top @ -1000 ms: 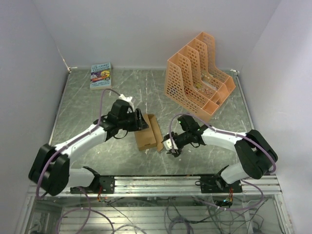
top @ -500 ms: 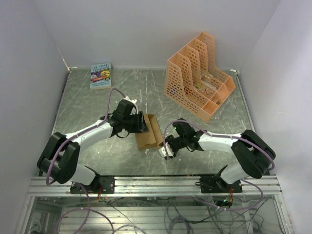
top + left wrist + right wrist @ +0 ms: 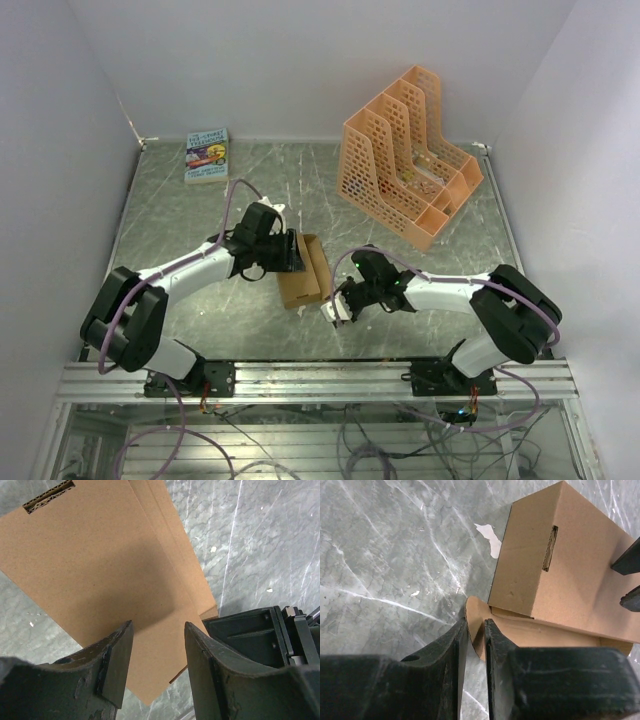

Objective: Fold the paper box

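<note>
Right wrist view: pinching paper box (image 3: pixel 570 565) by its rounded near flap with right gripper (image 3: pixel 475 626); holding left gripper (image 3: pixel 157 630) spread open over box's top.

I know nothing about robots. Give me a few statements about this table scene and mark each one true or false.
1. The paper box lies between the left pincer and the right pincer. True.
2. The book stands inside the orange rack. False: it lies flat at the far left corner of the table, well apart from the rack.
3. The left pincer is clamped shut. False: its jaws stand apart over the box's top face.
4. One end of the box has a narrow slot cut into it. True.
5. The box is covered in colourful print. False: it is plain brown cardboard.
</note>
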`<state>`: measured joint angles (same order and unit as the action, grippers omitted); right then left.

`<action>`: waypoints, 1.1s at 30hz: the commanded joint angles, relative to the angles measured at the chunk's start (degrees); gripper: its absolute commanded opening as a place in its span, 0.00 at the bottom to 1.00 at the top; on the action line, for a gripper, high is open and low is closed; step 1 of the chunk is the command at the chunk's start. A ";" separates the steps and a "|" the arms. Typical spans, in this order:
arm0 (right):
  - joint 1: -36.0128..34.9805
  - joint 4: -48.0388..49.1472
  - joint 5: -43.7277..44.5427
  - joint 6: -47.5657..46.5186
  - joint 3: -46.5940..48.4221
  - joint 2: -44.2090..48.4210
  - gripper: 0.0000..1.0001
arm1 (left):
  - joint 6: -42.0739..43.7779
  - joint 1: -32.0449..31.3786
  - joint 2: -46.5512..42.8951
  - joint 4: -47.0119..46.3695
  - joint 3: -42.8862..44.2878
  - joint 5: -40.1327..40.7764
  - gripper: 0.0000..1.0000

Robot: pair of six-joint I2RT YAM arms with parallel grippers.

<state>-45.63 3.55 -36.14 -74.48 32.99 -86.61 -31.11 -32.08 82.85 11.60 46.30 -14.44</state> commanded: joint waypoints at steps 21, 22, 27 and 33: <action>0.40 1.92 0.87 8.44 1.09 -1.21 0.07 | 3.66 1.75 2.91 2.82 0.71 -0.76 0.58; 0.30 1.93 0.65 8.56 1.06 -1.08 0.08 | 3.66 1.75 3.05 2.75 0.84 -0.84 0.58; 0.36 1.55 -0.59 8.48 1.15 -0.93 0.09 | 4.02 1.86 3.37 2.95 1.35 -1.12 0.58; 0.96 0.87 -0.33 8.59 1.34 -1.47 0.02 | 5.40 2.31 3.89 3.95 1.72 -1.12 0.58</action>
<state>-45.17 6.02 -35.31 -66.81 33.45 -87.05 -28.34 -30.63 84.71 12.78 47.77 -16.88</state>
